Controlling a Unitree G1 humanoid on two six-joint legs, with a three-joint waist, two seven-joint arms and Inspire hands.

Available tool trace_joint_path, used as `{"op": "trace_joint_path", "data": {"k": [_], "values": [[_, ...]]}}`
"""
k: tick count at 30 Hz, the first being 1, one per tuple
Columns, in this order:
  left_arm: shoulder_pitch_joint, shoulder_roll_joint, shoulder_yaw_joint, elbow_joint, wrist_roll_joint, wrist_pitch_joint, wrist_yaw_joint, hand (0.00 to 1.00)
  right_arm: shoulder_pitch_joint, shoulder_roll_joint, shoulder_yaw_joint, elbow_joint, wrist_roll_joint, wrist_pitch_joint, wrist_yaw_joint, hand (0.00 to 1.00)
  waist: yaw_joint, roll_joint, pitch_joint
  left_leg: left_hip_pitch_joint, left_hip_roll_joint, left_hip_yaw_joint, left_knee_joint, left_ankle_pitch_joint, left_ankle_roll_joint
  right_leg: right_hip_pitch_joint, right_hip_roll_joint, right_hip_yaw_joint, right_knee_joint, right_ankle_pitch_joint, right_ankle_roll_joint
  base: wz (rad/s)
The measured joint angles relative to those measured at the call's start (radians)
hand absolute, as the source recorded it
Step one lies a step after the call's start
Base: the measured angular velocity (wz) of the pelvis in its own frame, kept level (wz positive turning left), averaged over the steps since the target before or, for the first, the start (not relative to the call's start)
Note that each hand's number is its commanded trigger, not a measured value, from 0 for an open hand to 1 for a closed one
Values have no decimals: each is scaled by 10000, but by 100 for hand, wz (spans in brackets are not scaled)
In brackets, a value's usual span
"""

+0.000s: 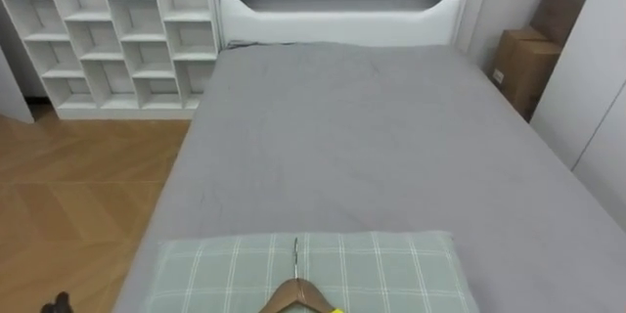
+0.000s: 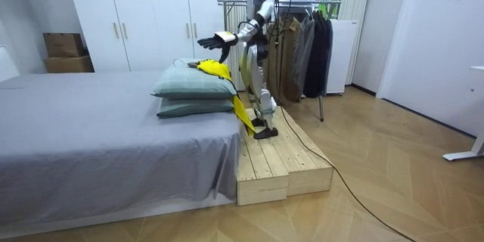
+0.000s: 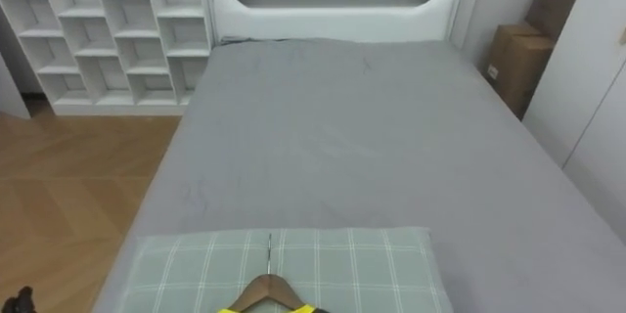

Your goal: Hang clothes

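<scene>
The robot stands on a wooden platform [image 2: 280, 162] at the pillow end of the bed [image 1: 372, 137], a clothes rack [image 2: 302, 45] behind it. The yellow garment [image 2: 242, 113], on its wooden hanger [image 1: 296, 296], lies on the checked pillow [image 1: 391, 264] and drapes over the bed's edge. The left robot hand [image 2: 214, 41] is held out, fingers straight, gripping nothing

Hanger [image 1: 296, 296]: lower part cut by eye views' bottom edge | yellow garment [image 2: 214, 68]: mere sliver there | pillow [image 1: 391, 274]: near side cut off | left hand [image 1: 57, 304]: cut by same edge.
</scene>
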Motion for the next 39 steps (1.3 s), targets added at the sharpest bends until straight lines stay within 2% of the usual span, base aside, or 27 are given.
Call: {"op": "trace_joint_path", "data": {"k": [1, 5, 13, 24, 33, 39], "values": [[-86, 13, -117, 1, 87, -1, -12, 0, -66, 0, -3, 52, -7, -2, 8, 0, -84, -4, 25, 3, 1, -7, -2, 0, 0, -1, -18, -3, 0, 0, 0, 5], [-354, 72, -435, 0, 279, -38, -189, 0, -166, -1, -10, 36, -197, -39, 32, 0, -170, -12, 25, -25, 6, 15, -3, 0, 0, -145, -25, 29, 10, 0, -1, -2], [-371, 108, -675, -7, 1265, -117, -288, 0, -221, -6, 6, 12, -416, -24, 250, 0, -344, 2, 6, -62, 35, 152, -48, -1, -1, -206, 73, 90, 4, 83, -13, -6], [-370, 167, -1637, -19, 1284, -119, -967, 0, -211, 15, 337, -1, -995, -55, 358, 0, -408, -27, -15, 18, 35, 172, 4, 2, 3, -58, 57, 89, 1, 184, 5, 0], [-367, 175, -1720, 15, 1285, -119, -1318, 0, -183, 23, 374, 0, -1018, -45, 477, 0, -408, -2, 3, 21, 47, 214, -7, 2, 4, -78, 70, 107, 8, 184, 5, -1], [-363, 128, -1918, 471, 1278, -118, -1375, 0, -157, 30, 375, 19, -1095, -14, 535, 0, -443, -2, 16, 32, 67, 291, -37, 3, 5, -110, 106, 177, 24, 185, 3, -2]]}}
